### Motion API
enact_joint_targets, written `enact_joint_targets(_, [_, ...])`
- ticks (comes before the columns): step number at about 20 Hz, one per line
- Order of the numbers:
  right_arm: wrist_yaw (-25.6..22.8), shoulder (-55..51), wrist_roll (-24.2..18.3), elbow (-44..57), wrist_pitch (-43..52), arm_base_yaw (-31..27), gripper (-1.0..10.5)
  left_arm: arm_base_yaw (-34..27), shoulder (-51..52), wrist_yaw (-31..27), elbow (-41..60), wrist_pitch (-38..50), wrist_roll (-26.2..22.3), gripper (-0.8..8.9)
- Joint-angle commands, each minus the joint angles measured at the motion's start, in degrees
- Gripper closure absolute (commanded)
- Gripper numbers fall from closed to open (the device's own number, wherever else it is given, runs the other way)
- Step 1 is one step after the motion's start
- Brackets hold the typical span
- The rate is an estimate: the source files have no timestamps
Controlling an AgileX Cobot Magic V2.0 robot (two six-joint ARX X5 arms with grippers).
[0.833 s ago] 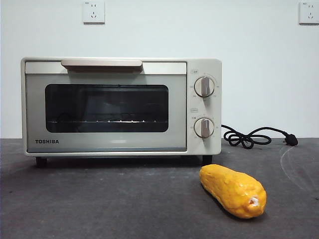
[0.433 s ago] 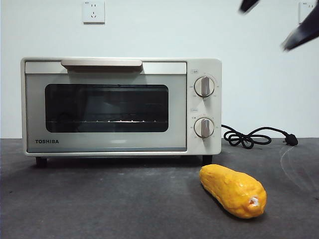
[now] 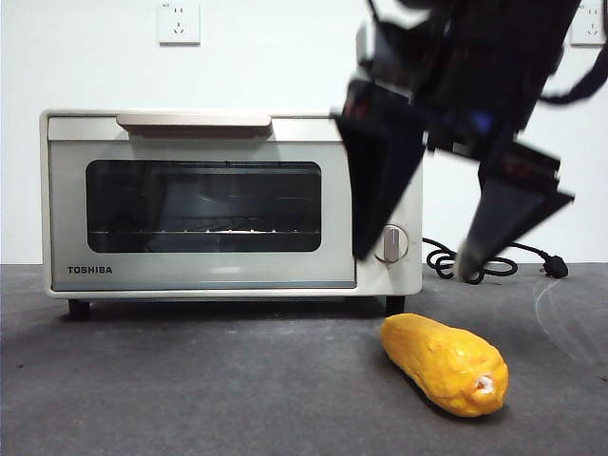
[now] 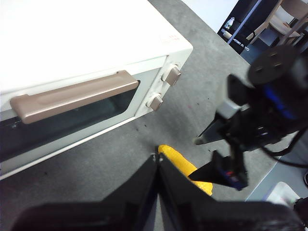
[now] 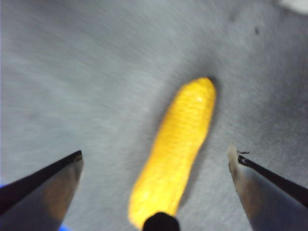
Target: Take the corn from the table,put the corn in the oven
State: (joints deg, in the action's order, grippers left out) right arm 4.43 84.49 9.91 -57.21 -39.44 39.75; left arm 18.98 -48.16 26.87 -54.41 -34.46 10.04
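Above the corn [image 3: 445,365], right hand [image 3: 418,256] spread wide, empty. Long axis between the jaws, 1-to-7 o'clock. Left hand [image 4: 158,163] clenched, farther off.

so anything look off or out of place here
Nothing stands out. The corn lies intact on the table in front of the oven, whose door is shut. The right gripper hangs open above the corn, and the left gripper waits shut.

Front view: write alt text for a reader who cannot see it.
The right gripper, jaws open, hangs above the corn lying on the table. Behind stands the oven, door shut.
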Motion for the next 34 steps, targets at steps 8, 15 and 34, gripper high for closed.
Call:
enact_joint_targets(8, [-0.39,9.70,0.63,-0.07,0.52,0.04,5.7,0.20,-0.31,-1.62,-0.13,0.22,-0.98,8.19])
enact_joint_targets(15, [1.38,9.27,-1.03,-0.07,-3.08,0.74,9.6,0.20,-1.01,-1.68,-0.13,2.27,-1.11,8.19])
enact_joint_targets(34, [1.09,-32.57,6.62,-4.94,0.68,17.29,9.6,0.22,-17.46,-7.50,-0.13,22.93,-1.09,8.19])
